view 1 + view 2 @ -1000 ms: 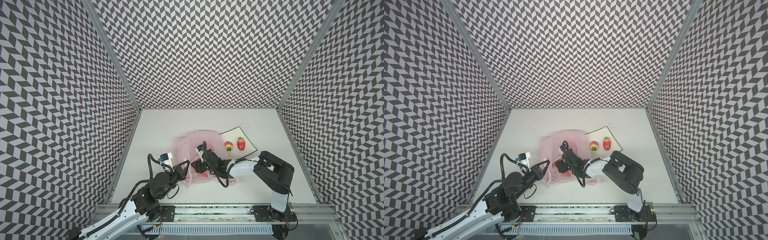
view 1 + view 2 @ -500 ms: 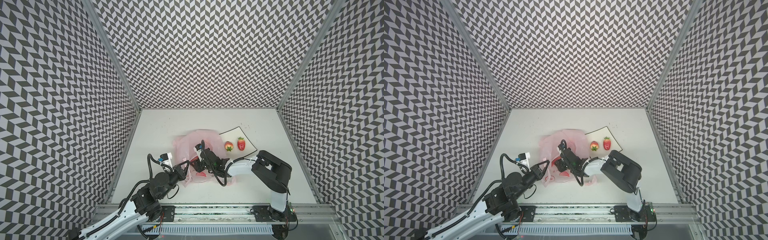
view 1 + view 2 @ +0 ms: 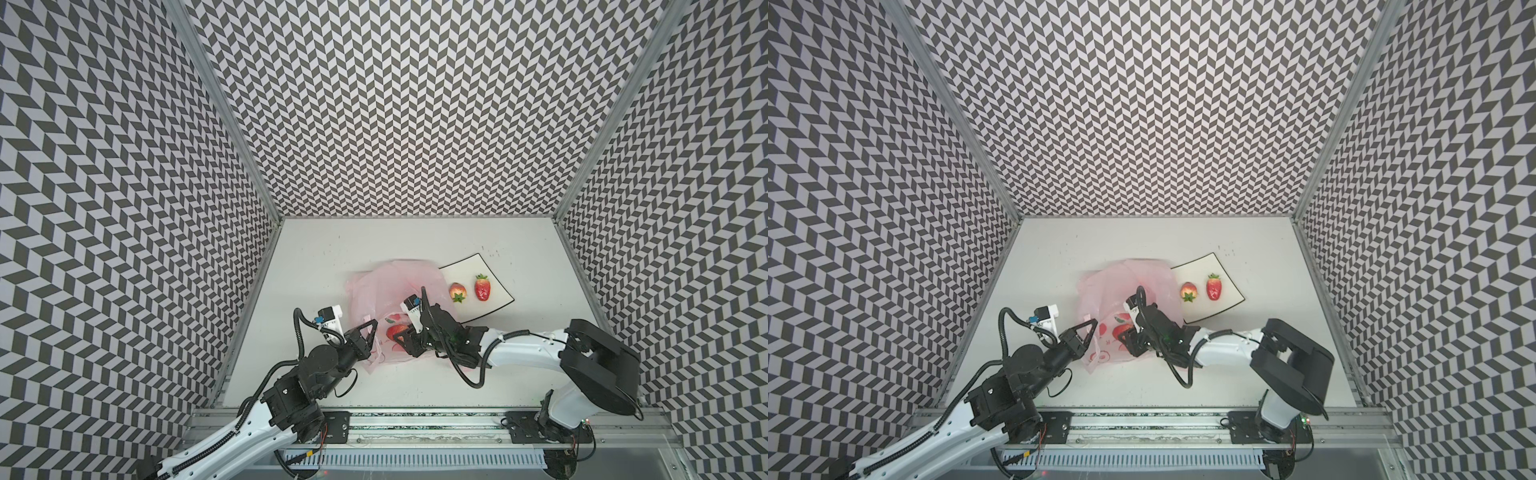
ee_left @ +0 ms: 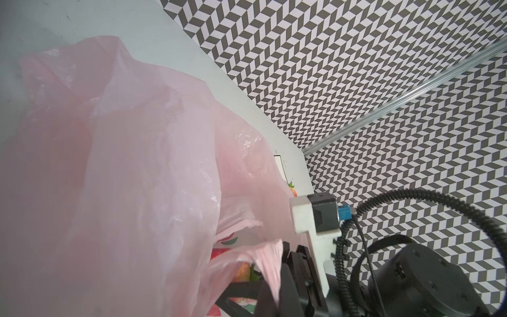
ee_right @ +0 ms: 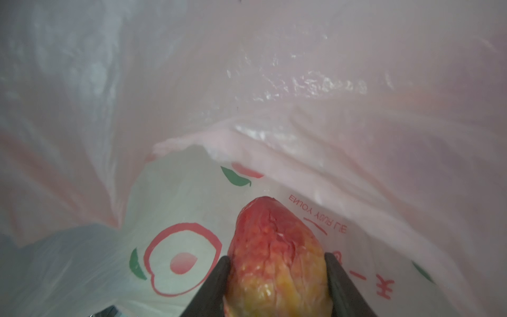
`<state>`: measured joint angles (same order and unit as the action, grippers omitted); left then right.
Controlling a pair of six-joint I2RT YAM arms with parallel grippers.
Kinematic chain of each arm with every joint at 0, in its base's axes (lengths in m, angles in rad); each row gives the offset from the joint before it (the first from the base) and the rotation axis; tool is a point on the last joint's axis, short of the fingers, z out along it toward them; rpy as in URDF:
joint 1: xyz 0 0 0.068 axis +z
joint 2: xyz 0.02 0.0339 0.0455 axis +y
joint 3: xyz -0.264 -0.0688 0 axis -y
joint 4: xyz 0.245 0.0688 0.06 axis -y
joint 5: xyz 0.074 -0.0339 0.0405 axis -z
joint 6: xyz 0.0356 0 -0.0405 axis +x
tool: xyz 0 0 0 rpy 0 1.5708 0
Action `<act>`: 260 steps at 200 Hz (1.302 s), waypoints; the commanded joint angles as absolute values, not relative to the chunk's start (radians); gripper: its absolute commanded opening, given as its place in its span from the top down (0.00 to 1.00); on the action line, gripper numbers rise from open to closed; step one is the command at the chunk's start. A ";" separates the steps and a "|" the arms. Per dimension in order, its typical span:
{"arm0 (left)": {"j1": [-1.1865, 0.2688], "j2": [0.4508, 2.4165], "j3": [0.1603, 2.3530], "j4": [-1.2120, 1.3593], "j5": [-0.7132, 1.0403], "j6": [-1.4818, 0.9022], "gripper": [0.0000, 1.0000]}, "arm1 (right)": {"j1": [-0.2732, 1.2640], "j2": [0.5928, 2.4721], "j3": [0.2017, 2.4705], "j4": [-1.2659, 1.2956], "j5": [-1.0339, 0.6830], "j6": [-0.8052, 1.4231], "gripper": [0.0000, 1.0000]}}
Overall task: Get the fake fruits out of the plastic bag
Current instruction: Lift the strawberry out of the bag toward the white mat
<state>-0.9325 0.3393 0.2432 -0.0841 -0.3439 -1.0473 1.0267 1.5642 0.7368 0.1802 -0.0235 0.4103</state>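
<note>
Both arms have white links joined by bulky black joints and trail looped black corrugated cables. By the left gripper, black with triangular fingers, sits a white camera bracket with what looks like a blue plug.

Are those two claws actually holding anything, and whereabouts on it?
Right gripper pinches a red-yellow fake fruit across its sides inside the plastic bag. Left gripper holds the bag's edge.

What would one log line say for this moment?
left gripper: shut on bag | right gripper: shut on fruit | plate: two strawberries
</note>
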 commanded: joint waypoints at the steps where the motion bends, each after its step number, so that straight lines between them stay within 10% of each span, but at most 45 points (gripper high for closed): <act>1: -0.926 0.330 0.250 -0.095 -0.371 -1.055 1.00 | 1.032 1.461 0.700 0.154 -0.030 0.402 0.61; 119: -0.927 0.336 0.272 -0.093 -0.369 -1.032 1.00 | 0.951 0.970 0.712 -0.079 0.181 0.378 0.62; 169: -0.927 0.331 0.274 -0.103 -0.360 -1.032 1.00 | 0.620 1.121 0.693 0.041 0.182 0.426 0.64; 260: -0.927 0.327 0.273 -0.115 -0.354 -1.040 1.00 | 0.486 1.520 0.781 0.236 0.249 0.484 0.63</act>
<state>-0.9325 0.3382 0.2455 -0.0998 -0.3458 -1.0412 0.5060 1.4452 0.7113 0.1249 0.2317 0.4782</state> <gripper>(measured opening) 0.047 0.463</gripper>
